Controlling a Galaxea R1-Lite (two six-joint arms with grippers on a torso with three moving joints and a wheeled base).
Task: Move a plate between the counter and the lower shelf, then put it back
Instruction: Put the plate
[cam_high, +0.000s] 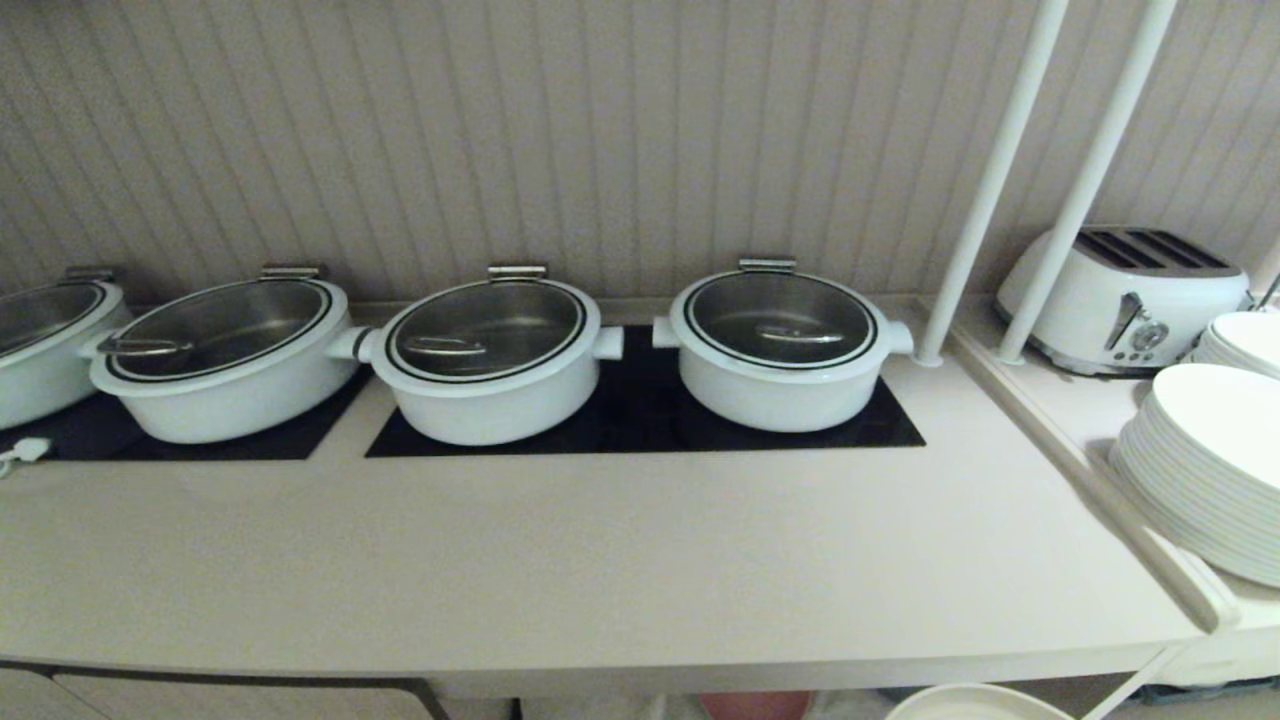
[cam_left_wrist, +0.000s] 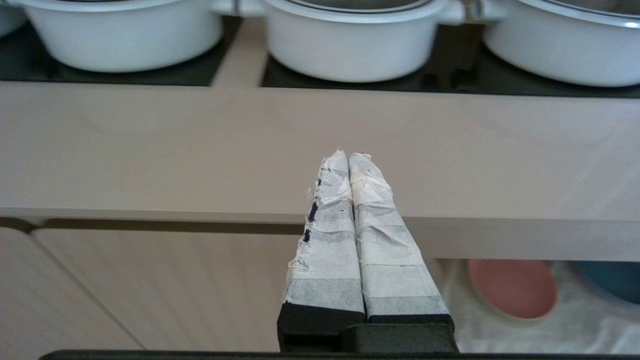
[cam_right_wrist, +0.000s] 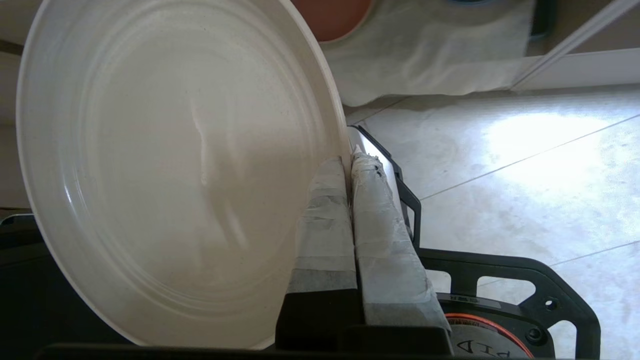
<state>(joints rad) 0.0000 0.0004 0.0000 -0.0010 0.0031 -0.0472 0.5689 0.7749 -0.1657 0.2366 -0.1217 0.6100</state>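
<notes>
My right gripper (cam_right_wrist: 350, 162) is shut on the rim of the cream plate (cam_right_wrist: 175, 165), one taped finger inside the rim and one outside. It holds the plate in the air below the counter's front edge, over the tiled floor. In the head view only the plate's top arc (cam_high: 975, 703) peeks out under the counter (cam_high: 600, 560). The lower shelf (cam_right_wrist: 435, 55), draped in wrinkled whitish cloth, lies just beyond the plate. My left gripper (cam_left_wrist: 348, 156) is shut and empty, parked level in front of the counter (cam_left_wrist: 150, 150) edge.
Several white lidded pots (cam_high: 490, 365) stand on black glass panels at the counter's back. To the right are white poles (cam_high: 990, 180), a toaster (cam_high: 1125, 300) and stacked white plates (cam_high: 1205, 465). A pink plate (cam_left_wrist: 512, 287) and a blue plate (cam_left_wrist: 610, 280) lie on the shelf cloth.
</notes>
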